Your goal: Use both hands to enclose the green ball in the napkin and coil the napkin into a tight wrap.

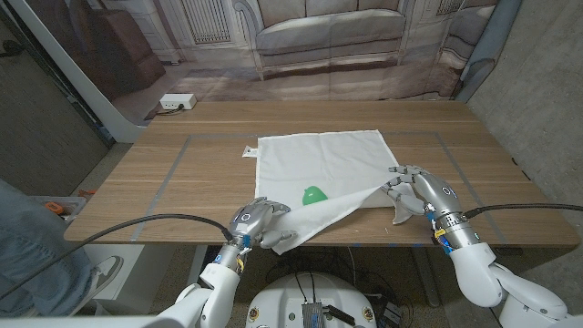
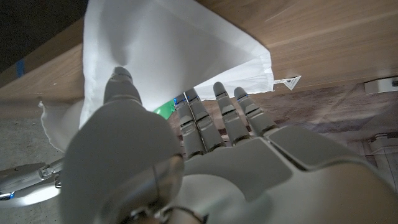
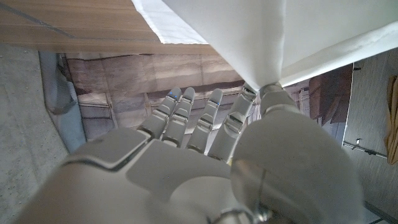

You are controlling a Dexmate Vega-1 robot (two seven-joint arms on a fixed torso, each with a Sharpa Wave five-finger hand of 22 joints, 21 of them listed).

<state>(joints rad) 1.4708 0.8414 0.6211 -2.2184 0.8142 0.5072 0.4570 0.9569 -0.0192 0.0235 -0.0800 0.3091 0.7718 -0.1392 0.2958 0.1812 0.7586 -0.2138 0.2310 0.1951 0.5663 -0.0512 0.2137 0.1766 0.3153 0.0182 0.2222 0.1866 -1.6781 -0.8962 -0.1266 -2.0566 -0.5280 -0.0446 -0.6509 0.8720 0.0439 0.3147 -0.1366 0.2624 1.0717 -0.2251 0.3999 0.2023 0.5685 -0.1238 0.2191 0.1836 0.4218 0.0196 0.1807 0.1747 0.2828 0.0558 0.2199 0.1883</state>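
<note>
A white napkin [image 1: 319, 164] lies spread on the wooden table [image 1: 209, 173], its near edge lifted off the wood. The green ball [image 1: 313, 195] sits on the napkin near that raised edge, and a sliver of the ball [image 2: 165, 109] peeks past the cloth. My left hand [image 1: 257, 220] is part open at the napkin's near left corner [image 2: 99, 87]. My right hand [image 1: 417, 193] pinches the near right corner [image 3: 264, 74], with the cloth stretched taut between the two hands.
A white power strip [image 1: 176, 102] lies at the table's far left corner. A small tag [image 1: 247, 151] sticks out at the napkin's far left corner. Grey tape lines [image 1: 173, 173] mark a rectangle on the table. A person's leg and shoe [image 1: 36, 246] show at the left edge.
</note>
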